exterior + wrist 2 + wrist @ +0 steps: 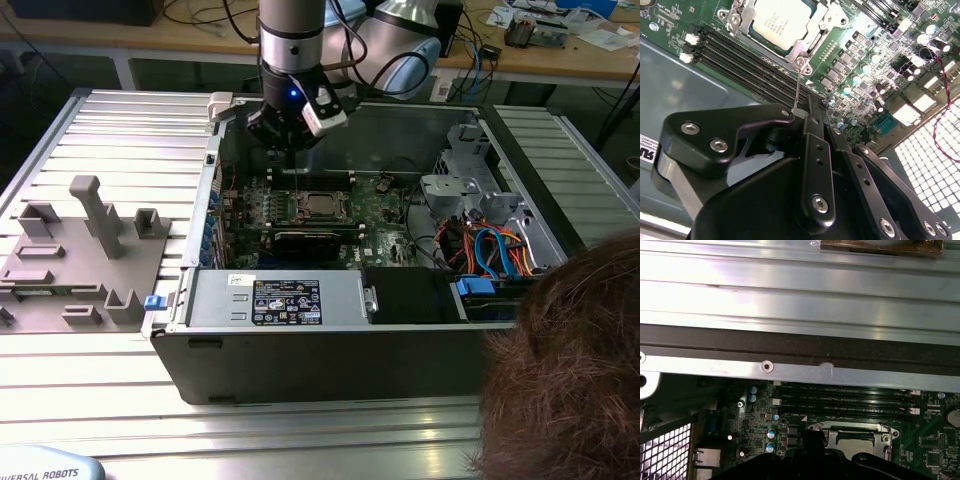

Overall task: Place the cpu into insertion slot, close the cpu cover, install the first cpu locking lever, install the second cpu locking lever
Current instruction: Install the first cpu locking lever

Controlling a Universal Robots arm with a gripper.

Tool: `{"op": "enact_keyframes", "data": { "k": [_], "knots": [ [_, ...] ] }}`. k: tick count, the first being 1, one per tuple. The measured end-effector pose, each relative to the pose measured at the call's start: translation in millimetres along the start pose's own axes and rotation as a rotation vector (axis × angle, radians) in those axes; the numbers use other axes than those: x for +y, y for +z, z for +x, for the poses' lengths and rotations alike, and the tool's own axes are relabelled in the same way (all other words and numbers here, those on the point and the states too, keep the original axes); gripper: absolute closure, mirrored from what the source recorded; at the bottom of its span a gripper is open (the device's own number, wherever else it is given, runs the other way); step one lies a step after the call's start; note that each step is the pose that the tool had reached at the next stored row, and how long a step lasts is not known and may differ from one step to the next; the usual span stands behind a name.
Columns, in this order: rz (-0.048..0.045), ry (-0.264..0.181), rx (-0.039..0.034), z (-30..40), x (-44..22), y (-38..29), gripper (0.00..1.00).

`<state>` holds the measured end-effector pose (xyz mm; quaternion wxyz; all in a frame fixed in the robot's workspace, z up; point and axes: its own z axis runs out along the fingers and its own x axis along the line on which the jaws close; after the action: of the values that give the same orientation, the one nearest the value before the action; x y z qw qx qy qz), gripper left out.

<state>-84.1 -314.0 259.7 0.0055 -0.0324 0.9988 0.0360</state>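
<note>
second wrist view: the black pincer (812, 117) hangs above the motherboard (875, 75), its tips hidden by its own body, so i cannot tell how far apart they stand. a thin lever (797, 87) rises beside it. the cpu (780, 22) sits in the insertion slot (805, 50), cover (832, 20) down, cut off by the frame edge. writing on the chip is too faint to make out.

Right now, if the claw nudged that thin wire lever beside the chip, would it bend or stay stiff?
Probably springy: the wire lever looks very thin and long. It likely weighs little. Smooth bare metal, so it may slip off the claw touching its end.
</note>
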Motion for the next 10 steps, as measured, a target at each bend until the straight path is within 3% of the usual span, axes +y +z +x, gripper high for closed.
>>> {"op": "enact_keyframes", "data": {
  "k": [10],
  "knots": [
    [0.0000,0.000,0.0000,-3.5,-0.3,0.6,0.89]
  ]
}}
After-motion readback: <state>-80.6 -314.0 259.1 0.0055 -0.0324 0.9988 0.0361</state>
